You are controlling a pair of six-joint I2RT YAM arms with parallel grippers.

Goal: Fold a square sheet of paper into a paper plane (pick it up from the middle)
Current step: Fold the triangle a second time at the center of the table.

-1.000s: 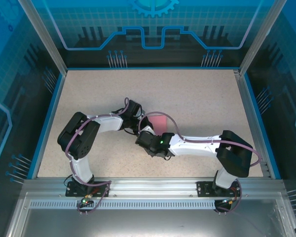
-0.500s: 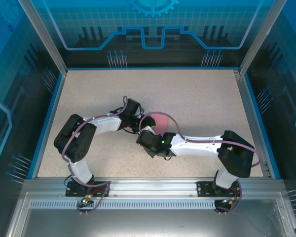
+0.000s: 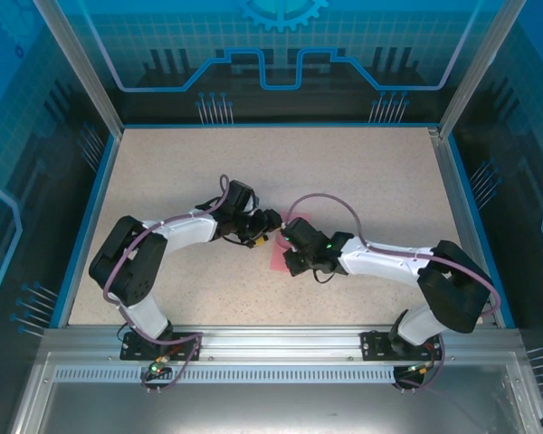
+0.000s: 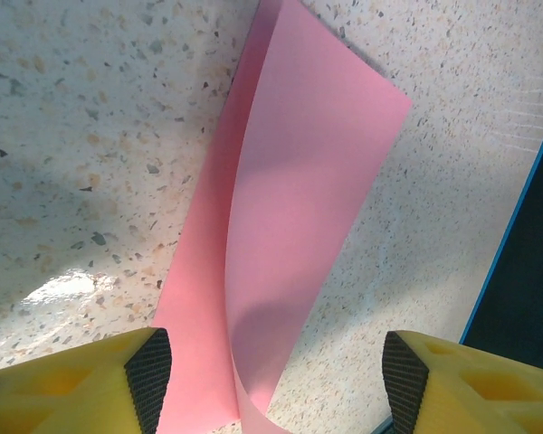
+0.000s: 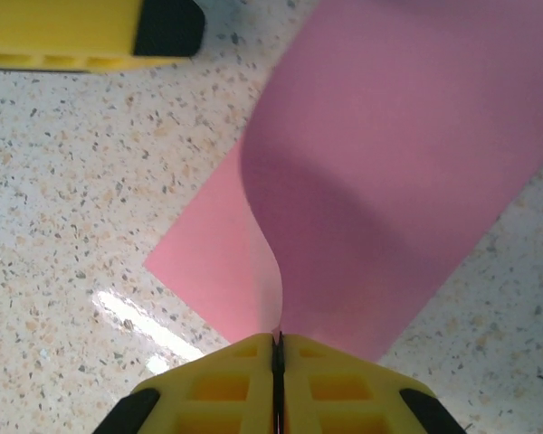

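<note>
A: So, from largest down, what is there, and how many of each?

B: One desk [image 3: 362,172], speckled beige, with a blue rim around it. Two arms work over it, the left arm [image 3: 176,231] and the right arm [image 3: 389,262]. Both are white and black, each carries a purple cable, and both reach in so that their wrists meet near the middle of the desk.

A: And the paper?

B: One square sheet of paper [image 3: 278,261], pink, lies near the desk's middle, right where the two wrists meet. It isn't flat. In the left wrist view, part of it lies on the desk and the other part stands up and curls over in a soft bend.

A: How many tools, and how do they stand?

B: Two. The left tool [image 4: 276,366] is spread wide. Its two yellow fingers with black pads sit well apart, one on each side of the sheet's near end. I cannot tell whether either pad touches the paper. The right tool [image 5: 278,348] is pressed together, pinching the sheet at an edge, and the paper rises straight out of the closed jaws and curls away.

A: Anything else in the right wrist view?

B: One finger [image 5: 90,32] of the left tool, in the top left corner, near the sheet.
</note>
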